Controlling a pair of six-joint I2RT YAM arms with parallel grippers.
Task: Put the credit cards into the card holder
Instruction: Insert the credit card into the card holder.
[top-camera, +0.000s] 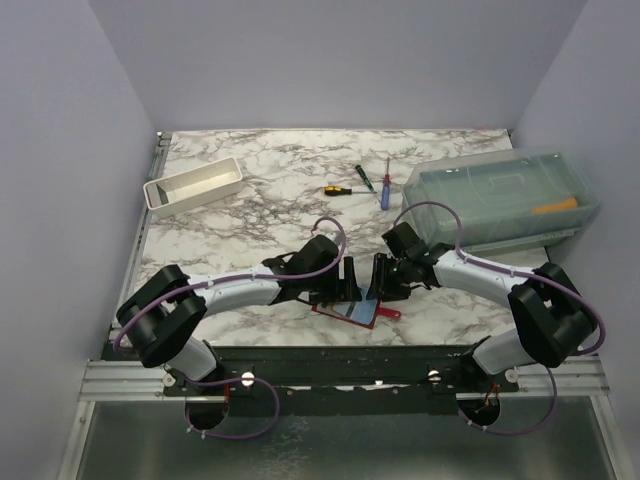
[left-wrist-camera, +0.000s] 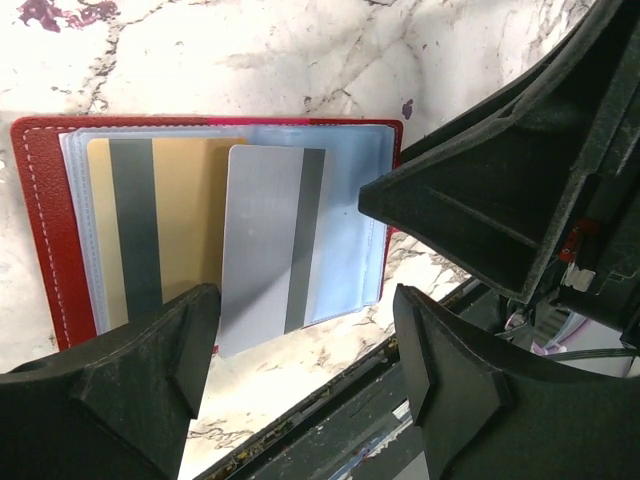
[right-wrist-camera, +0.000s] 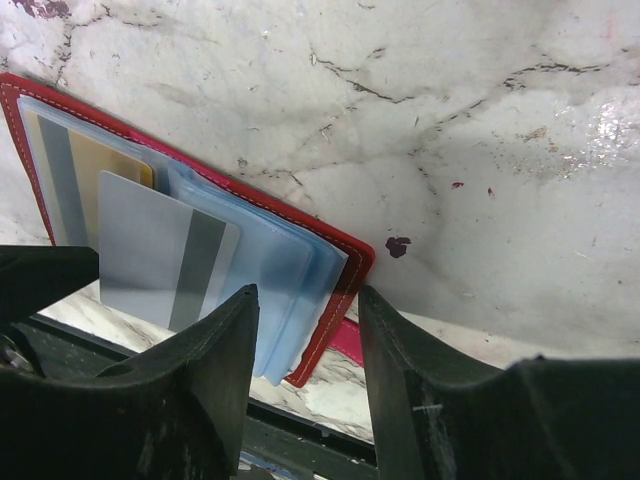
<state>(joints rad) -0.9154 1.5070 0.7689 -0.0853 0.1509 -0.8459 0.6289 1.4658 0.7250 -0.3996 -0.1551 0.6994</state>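
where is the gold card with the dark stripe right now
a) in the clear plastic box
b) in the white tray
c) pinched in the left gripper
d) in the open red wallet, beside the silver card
d: the left wrist view shows the gold card lying inside the open red wallet, with the silver card overlapping its edge.

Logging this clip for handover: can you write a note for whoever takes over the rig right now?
Left gripper: open, empty, at the card holder's edge.
Right gripper: open, astride the holder's corner.
The holder lies open on the marble table.
Done: tan card sits in a clear sleeve.
Left: grey-backed card overhangs the holder's edge. Push it fully in.
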